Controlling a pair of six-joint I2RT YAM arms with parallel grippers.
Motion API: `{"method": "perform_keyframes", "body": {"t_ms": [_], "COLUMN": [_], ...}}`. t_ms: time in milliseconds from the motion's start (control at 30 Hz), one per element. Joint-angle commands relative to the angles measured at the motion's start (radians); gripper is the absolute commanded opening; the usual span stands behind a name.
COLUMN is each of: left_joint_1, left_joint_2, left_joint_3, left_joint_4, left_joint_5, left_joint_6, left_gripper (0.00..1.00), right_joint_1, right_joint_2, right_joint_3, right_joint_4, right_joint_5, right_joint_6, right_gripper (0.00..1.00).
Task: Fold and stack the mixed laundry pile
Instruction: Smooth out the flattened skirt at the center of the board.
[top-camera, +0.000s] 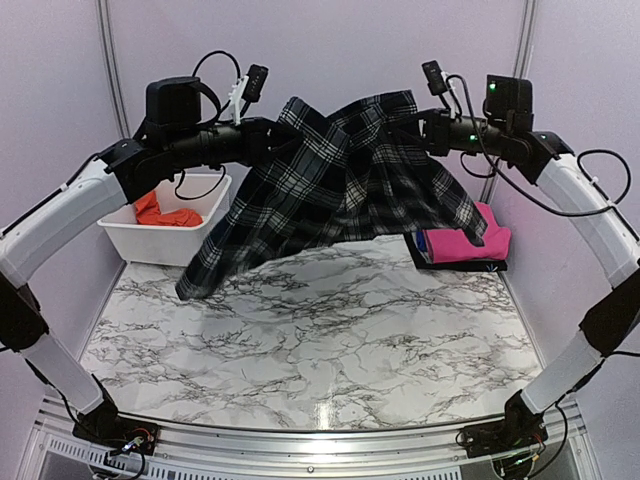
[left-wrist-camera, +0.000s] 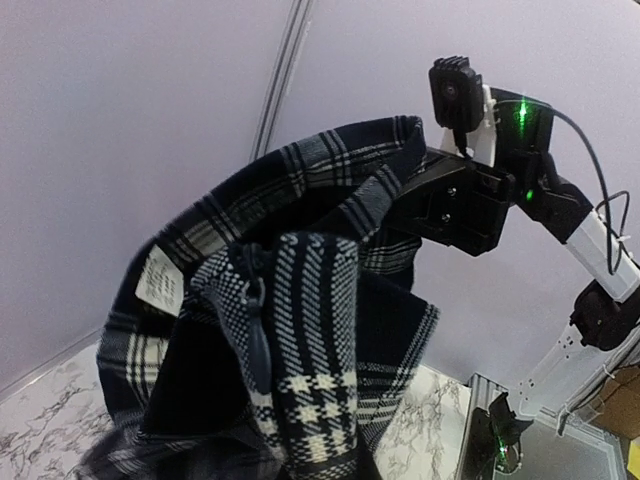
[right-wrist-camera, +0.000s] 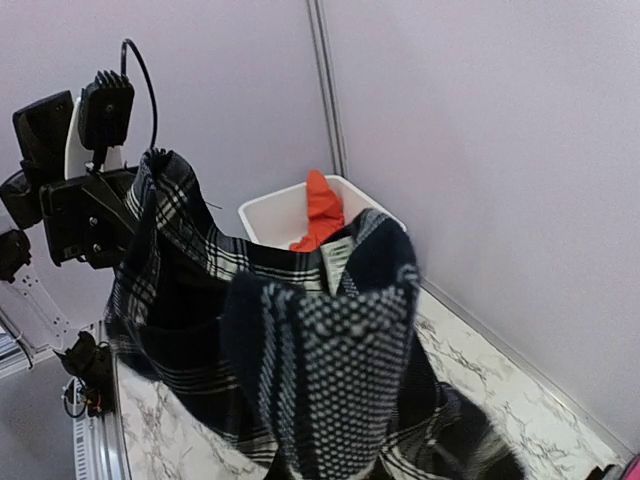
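The plaid skirt (top-camera: 340, 190) hangs in the air over the table (top-camera: 300, 330); its top edge is pinched tight by the left gripper (top-camera: 268, 140) and the right gripper (top-camera: 418, 128); I think it should be pulled flat and even, then laid down slowly so nothing bunches.

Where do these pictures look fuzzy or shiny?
Top view: the plaid skirt is smeared at its hanging lower-left corner, and the table shines white at its near edge. Left wrist view: cloth close to the lens is soft. Right wrist view: the same.
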Motion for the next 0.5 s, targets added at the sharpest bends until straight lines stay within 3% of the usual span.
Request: {"method": "perform_keyframes", "body": {"t_ms": [0,33,100,200,300,367,467], "left_joint_1": [0.100,0.140,0.156,0.048,-0.067,-0.047,0.109], "left_joint_2": [-0.097,-0.126,-0.129,-0.018,0.090,0.053,-0.087], "left_joint_3": [-0.070,-0.107,-0.113,-0.009,0.140,0.103,-0.082], "left_joint_4": [0.004,0.036,0.017,-0.013,-0.107,-0.129,0.002], "left_joint_5": [-0.172,-0.185,-0.209,-0.138,-0.093,-0.244,-0.355], "left_joint_6": [-0.002,-0.029,-0.006,0.018,0.086,0.091,-0.016], "left_gripper": [0.00,0.00,0.00,0.00,0.00,0.00,0.00], "right_joint_1": [-0.092,-0.175,-0.203,-0.044,0.096,0.058,-0.135], "right_joint_2": [-0.011,-0.031,-0.044,0.005,0.096,0.077,-0.037], "right_joint_3": [0.089,0.069,0.052,0.041,0.122,0.149,0.055], "right_joint_4": [-0.129,-0.112,-0.088,0.019,-0.009,-0.079,-0.037], "right_joint_5": [0.134,0.128,0.139,0.055,0.004,0.047,0.120], "right_joint_6": [-0.071,-0.054,-0.048,0.024,0.031,-0.004,0.003], "right_gripper": [0.00,0.00,0.00,0.00,0.00,0.00,0.00]}}
